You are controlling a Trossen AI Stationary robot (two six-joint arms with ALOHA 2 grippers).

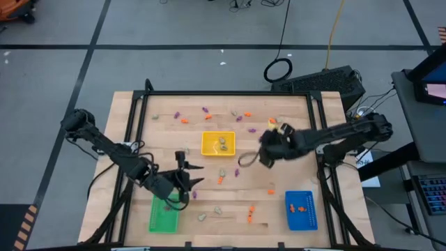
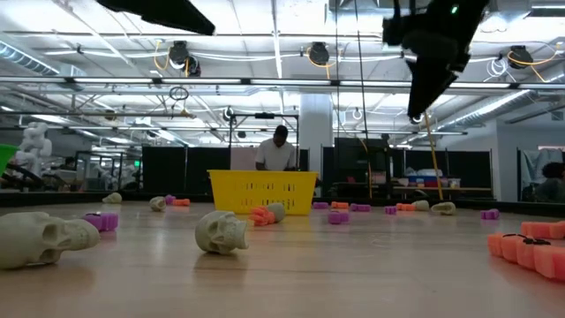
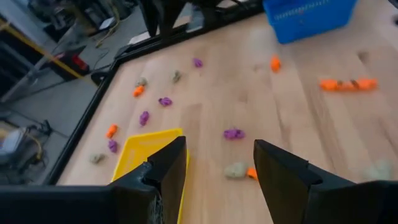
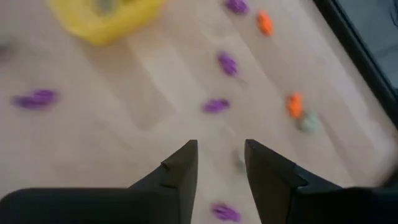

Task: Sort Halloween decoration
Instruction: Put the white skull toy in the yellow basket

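Observation:
Small orange, purple and pale Halloween trinkets lie scattered over the wooden table, such as a purple one (image 1: 205, 109), an orange one (image 1: 184, 120) and a pale skull (image 2: 221, 231). Pale pieces sit in the yellow tray (image 1: 218, 143) and orange ones in the blue tray (image 1: 301, 210). My left gripper (image 1: 188, 183) hovers open just past the far end of the green tray (image 1: 164, 215), nothing between its fingers (image 3: 283, 171). My right gripper (image 1: 260, 159) hangs open above the table to the right of the yellow tray, empty, over loose purple pieces (image 4: 216, 105).
A black frame (image 1: 139, 104) runs round the table's far and side edges. More trinkets lie between the green and blue trays near the front edge (image 1: 249, 209). Beyond the table a person (image 2: 278, 152) stands in the room.

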